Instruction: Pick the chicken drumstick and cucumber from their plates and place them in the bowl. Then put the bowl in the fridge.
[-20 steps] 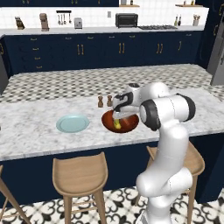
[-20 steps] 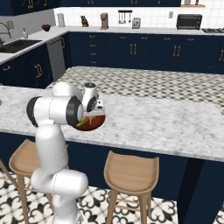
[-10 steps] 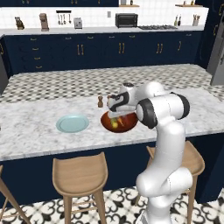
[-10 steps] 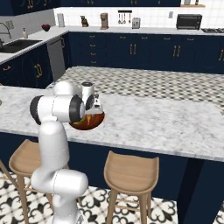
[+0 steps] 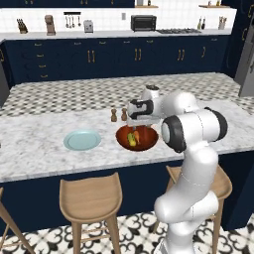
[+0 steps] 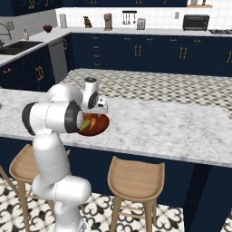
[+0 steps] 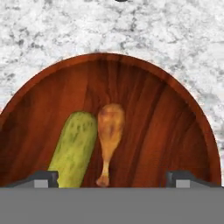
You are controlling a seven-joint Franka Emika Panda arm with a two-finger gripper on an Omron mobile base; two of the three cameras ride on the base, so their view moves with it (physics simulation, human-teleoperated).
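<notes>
I have the gripper [image 7: 112, 178] hanging right above the bowl [image 7: 175, 127], and in the hand view its two dark fingertips [image 7: 43, 178] stand far apart at either side, with nothing between them, so I read the jaws as spread wide and empty. Inside the bowl the cucumber [image 7: 74, 146] and the chicken drumstick [image 7: 109, 135] lie side by side on the red-brown wood, touching or very nearly so (I cannot tell which), the drumstick's thin bone end pointing toward the hand and its thick end away. The cucumber sits to the drumstick's left in that view.

From the left base camera I see the bowl [image 5: 137, 138] resting on the marble island counter [image 5: 44, 144], close to the front edge above the stools [image 5: 92, 196], with the yellow-green and orange pieces visible in it. The pale blue plate [image 5: 82, 140] lies on the counter near the bowl, apart from it. Two small dark shakers [image 5: 118, 115] stand just behind the bowl. From the right base camera the bowl [image 6: 97, 127] shows partly behind my arm's elbow
</notes>
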